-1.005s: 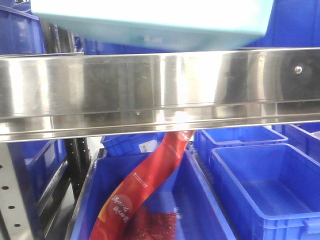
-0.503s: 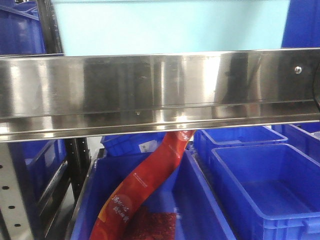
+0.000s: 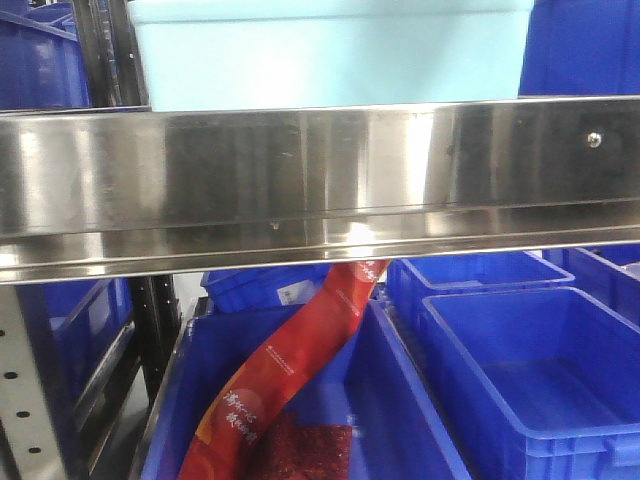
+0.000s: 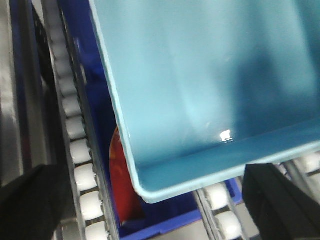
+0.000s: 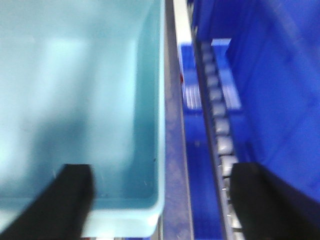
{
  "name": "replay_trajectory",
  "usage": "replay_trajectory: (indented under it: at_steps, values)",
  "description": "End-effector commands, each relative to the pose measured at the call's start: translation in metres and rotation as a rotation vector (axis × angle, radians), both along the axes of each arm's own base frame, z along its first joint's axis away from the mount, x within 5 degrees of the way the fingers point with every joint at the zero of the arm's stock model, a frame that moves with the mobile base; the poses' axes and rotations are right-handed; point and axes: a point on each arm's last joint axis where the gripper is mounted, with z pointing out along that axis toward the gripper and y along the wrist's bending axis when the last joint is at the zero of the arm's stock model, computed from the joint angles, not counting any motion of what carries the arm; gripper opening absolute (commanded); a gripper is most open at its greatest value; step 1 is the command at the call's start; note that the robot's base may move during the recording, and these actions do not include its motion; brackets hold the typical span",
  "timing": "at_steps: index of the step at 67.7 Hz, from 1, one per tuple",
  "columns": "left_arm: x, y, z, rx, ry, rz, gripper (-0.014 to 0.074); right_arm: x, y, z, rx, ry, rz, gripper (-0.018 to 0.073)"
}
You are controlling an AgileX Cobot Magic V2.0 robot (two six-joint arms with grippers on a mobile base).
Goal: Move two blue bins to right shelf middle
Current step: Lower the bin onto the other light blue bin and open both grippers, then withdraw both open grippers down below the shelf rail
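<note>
Up at twelve o'clock in the front view, the pale blue bin (image 3: 330, 55) sits level just behind the steel shelf rail (image 3: 320, 180), so it appears to rest on the middle shelf rather than hang in the air. Only one pale bin shows. From the left wrist view its rim corner lies over the white rollers (image 4: 82, 175) and a dark blue crate (image 4: 165, 227) below. Dark fingers (image 4: 280, 205) flank the corner without clearly gripping it; right fingers (image 5: 75, 200) overlap the near wall, so I cannot tell whether either gripper clamps the rim
</note>
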Motion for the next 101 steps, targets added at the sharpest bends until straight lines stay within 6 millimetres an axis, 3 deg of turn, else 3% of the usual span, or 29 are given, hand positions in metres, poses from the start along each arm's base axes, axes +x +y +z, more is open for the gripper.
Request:
replay_trajectory:
  at_steps: [1,5,12,14,26,38,49,67,74,83,101]
  values:
    - [-0.023,0.012,0.025,-0.025,-0.082,-0.011,0.0487,-0.026,-0.012,0.026,0.012,-0.073,-0.007,0.0288]
    - [-0.036,0.02,0.037,-0.036,-0.121,-0.014,0.0347,-0.041,-0.018,0.036,0.019,-0.089,-0.01,0.0134]
    - [-0.06,0.034,0.057,-0.052,-0.189,-0.028,-0.0009,-0.064,-0.027,0.048,0.027,-0.099,-0.017,-0.0172]
    - [-0.065,0.038,0.061,-0.06,-0.202,-0.027,-0.0103,-0.071,-0.03,0.049,0.028,-0.103,-0.017,-0.0162]
    - [-0.104,0.061,0.071,-0.056,-0.256,-0.048,-0.0111,-0.106,-0.043,0.032,0.024,-0.107,-0.011,-0.0161]
    - [-0.144,0.084,0.046,-0.036,-0.264,-0.067,-0.0111,-0.149,-0.058,-0.009,0.044,-0.192,0.02,-0.0161]
    - [-0.173,0.099,0.012,-0.063,-0.39,-0.103,-0.0111,-0.182,-0.069,-0.049,0.058,-0.276,0.044,-0.0161]
    - [-0.217,0.121,-0.071,-0.132,-0.549,-0.137,-0.0111,-0.228,-0.087,-0.113,0.031,-0.447,0.076,-0.0161]
    - [-0.23,0.129,-0.102,-0.15,-0.588,-0.144,-0.0111,-0.241,-0.092,-0.134,0.033,-0.479,0.081,-0.0161]
    - [-0.241,0.134,-0.126,-0.169,-0.628,-0.148,-0.0111,-0.251,-0.096,-0.148,0.034,-0.5,0.08,-0.0161]
    - [-0.249,0.139,-0.13,-0.185,-0.661,-0.147,-0.0111,-0.253,-0.096,-0.149,0.038,-0.513,0.082,-0.0161]
